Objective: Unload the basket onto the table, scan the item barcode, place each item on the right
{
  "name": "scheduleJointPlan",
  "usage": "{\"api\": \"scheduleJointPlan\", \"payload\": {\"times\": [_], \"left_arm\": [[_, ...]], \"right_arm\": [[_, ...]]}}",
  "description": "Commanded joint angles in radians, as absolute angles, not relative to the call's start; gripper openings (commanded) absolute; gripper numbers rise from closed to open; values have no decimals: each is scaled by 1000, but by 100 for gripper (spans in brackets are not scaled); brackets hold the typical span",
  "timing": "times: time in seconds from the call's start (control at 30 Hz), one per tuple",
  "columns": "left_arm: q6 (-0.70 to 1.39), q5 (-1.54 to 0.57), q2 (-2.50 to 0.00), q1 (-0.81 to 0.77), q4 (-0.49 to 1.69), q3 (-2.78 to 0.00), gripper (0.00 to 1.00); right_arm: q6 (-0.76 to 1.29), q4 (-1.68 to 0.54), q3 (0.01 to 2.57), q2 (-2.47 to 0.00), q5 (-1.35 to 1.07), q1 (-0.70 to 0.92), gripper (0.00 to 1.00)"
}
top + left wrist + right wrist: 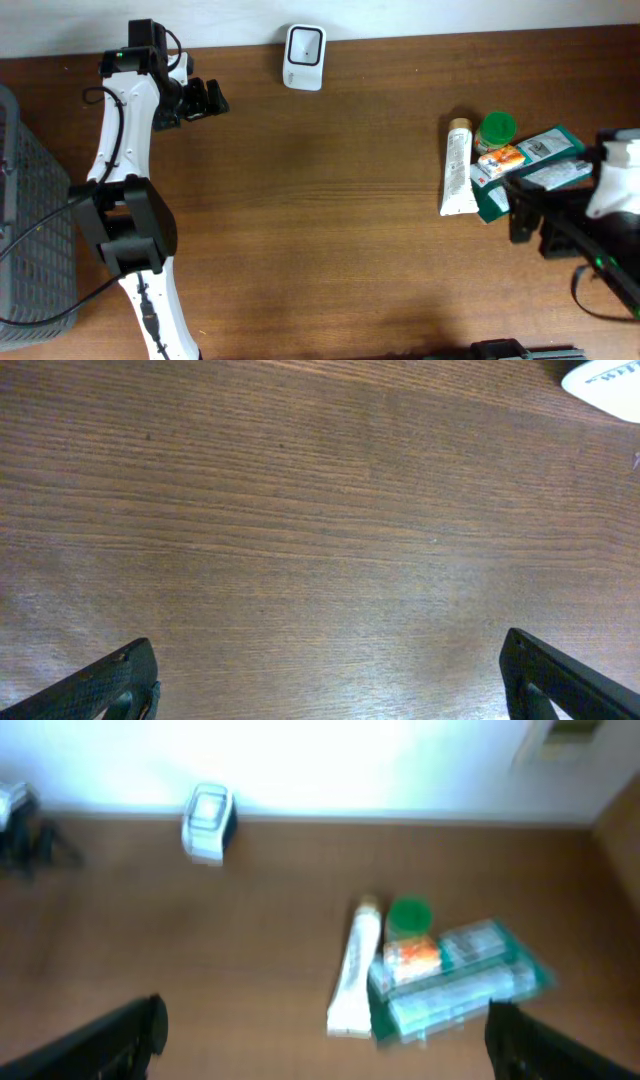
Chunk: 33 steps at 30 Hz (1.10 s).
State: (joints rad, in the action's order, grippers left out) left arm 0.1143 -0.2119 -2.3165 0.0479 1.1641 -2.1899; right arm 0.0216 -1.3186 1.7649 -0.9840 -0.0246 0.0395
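A white barcode scanner (303, 57) stands at the table's back edge; the right wrist view shows it as scanner (207, 820), and its corner (605, 378) shows in the left wrist view. The items lie in a cluster at the right: a white tube (457, 167), a green-lidded jar (496, 130), a small orange box (501, 158) and green boxes (530, 170). No barcode can be made out. My right gripper (530, 215) hangs open high above the table, holding nothing. Far off at the back left, my left gripper (205, 100) is open over bare wood.
A grey mesh basket (30, 230) sits at the left edge with a cable running to it. The wooden table (320, 220) ends at a white wall behind the scanner. The left arm stretches along the left side.
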Motion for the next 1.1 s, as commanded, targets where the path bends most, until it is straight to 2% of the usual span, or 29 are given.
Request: {"api": "scheduleJointPlan", "payload": {"times": [0.0,0.2,0.33,0.43,0.6,1.07], "left_arm": [[123,-212,-2327,55,1164,-2186,99],[123,-212,-2327,55,1164,-2186,99],[123,-212,-2327,55,1164,-2186,99],[123,-213,-2327,55,1164,-2186,99],[123,-212,-2327,55,1164,-2186,99],[123,-212,-2327,55,1164,-2186,99]], "right_arm": [[15,-1048,1488,-882,-15,44,98],[15,-371,714,-527,-43,44,98],[15,-141,356,-292,-49,44,99],[15,-81,139,-78,-58,44,98],[15,-29,8,-3,-59,44,98],[15,-73,6,-4,-67,44,98]]}}
